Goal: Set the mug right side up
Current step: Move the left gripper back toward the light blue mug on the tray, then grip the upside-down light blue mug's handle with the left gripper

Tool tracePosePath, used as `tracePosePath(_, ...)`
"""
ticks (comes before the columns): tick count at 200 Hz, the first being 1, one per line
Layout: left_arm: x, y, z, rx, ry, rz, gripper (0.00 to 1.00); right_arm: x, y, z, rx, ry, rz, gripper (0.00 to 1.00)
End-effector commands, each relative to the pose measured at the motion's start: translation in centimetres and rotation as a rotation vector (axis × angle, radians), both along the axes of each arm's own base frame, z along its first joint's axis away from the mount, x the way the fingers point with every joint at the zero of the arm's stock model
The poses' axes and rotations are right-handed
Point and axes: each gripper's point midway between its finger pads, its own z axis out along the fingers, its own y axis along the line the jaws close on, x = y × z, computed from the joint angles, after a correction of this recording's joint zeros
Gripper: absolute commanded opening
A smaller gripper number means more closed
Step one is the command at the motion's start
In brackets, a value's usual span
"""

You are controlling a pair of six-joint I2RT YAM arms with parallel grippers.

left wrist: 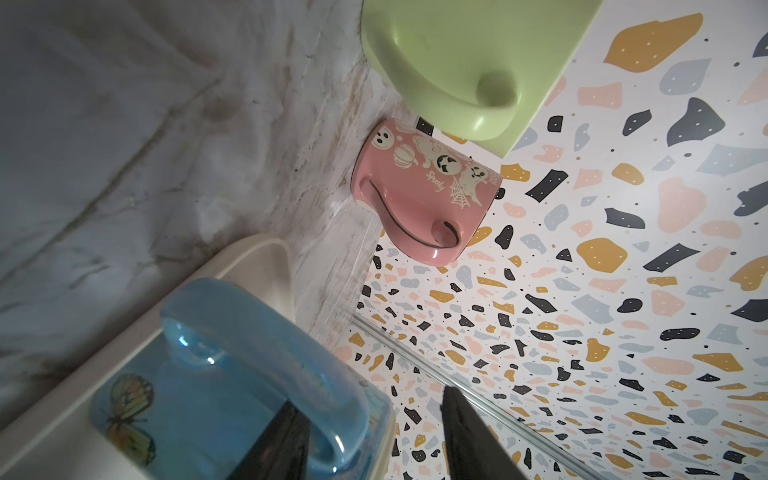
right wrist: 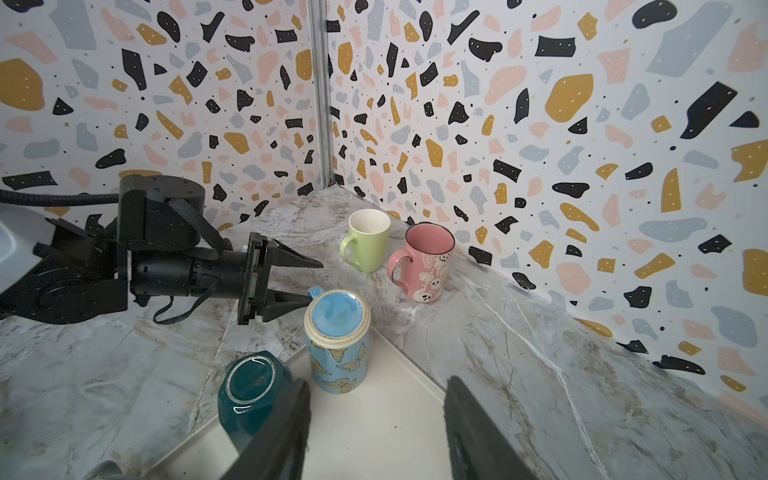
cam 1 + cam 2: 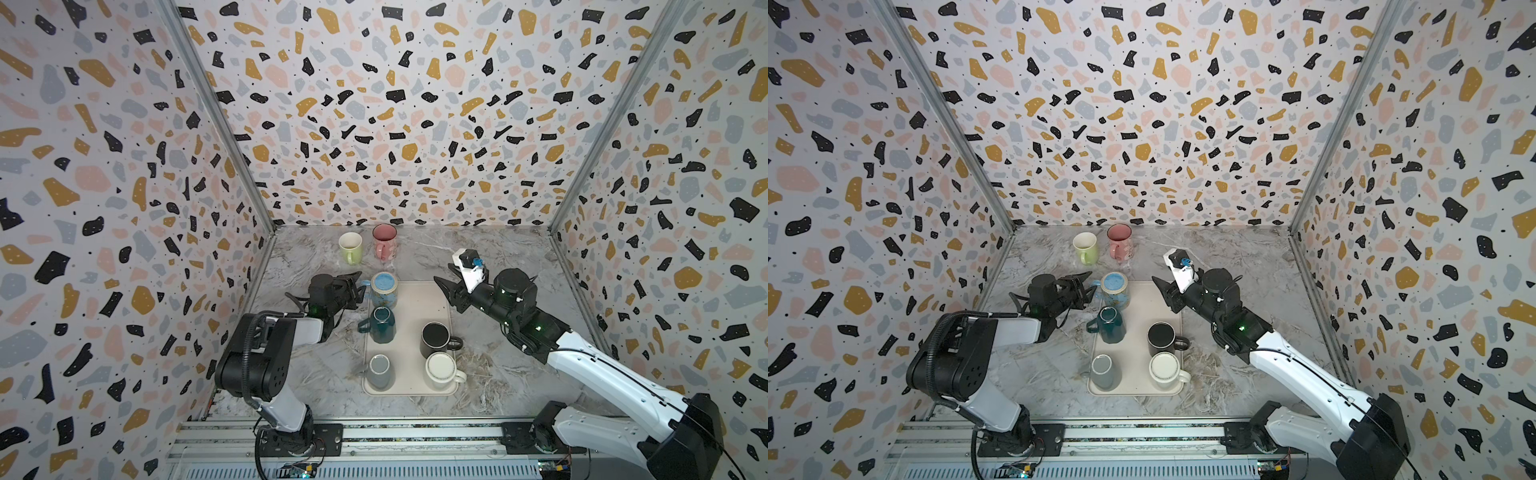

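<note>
The blue butterfly mug (image 3: pixel 384 289) (image 3: pixel 1115 289) (image 2: pixel 336 345) stands upside down, base up, on the far left corner of the cream tray (image 3: pixel 419 299). Its handle (image 1: pixel 266 374) points left. My left gripper (image 3: pixel 362 286) (image 3: pixel 1092 286) (image 1: pixel 368 399) (image 2: pixel 316 279) is level with that handle and open. One finger lies behind the handle loop, the other off the mug's side. My right gripper (image 3: pixel 443 272) (image 3: pixel 1160 272) (image 2: pixel 379 380) hovers open over the tray's far right part with nothing between its fingers.
On the tray a teal mug (image 3: pixel 382 324) and a grey mug (image 3: pixel 380 372) stand upside down, and a black mug (image 3: pixel 436 338) and a white mug (image 3: pixel 442 370) stand beside them. A green mug (image 3: pixel 350 247) and a pink mug (image 3: pixel 384 241) stand upright near the back wall.
</note>
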Motion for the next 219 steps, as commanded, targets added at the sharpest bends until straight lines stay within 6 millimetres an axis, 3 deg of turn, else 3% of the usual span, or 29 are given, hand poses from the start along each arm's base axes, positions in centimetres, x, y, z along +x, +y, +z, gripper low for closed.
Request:
tracePosePath(1, 1.1, -0.9, 1.9, -0.038, -0.072, -0.012, 0.51, 0.2, -0.1, 1.4, 0.027, -0.028, -0.002, 0.54)
tracePosePath(119, 1.7, -2.0, -0.3, -0.089, -0.066, -0.020, 0.42, 0.6, -0.7, 1.0, 0.024, -0.022, -0.024, 0.54)
tracePosePath(219, 2.1, -2.1, -0.7, -0.148, -0.086, -0.010, 0.24, 1.2, -0.9, 0.6, 0.026, -0.013, -0.039, 0.54)
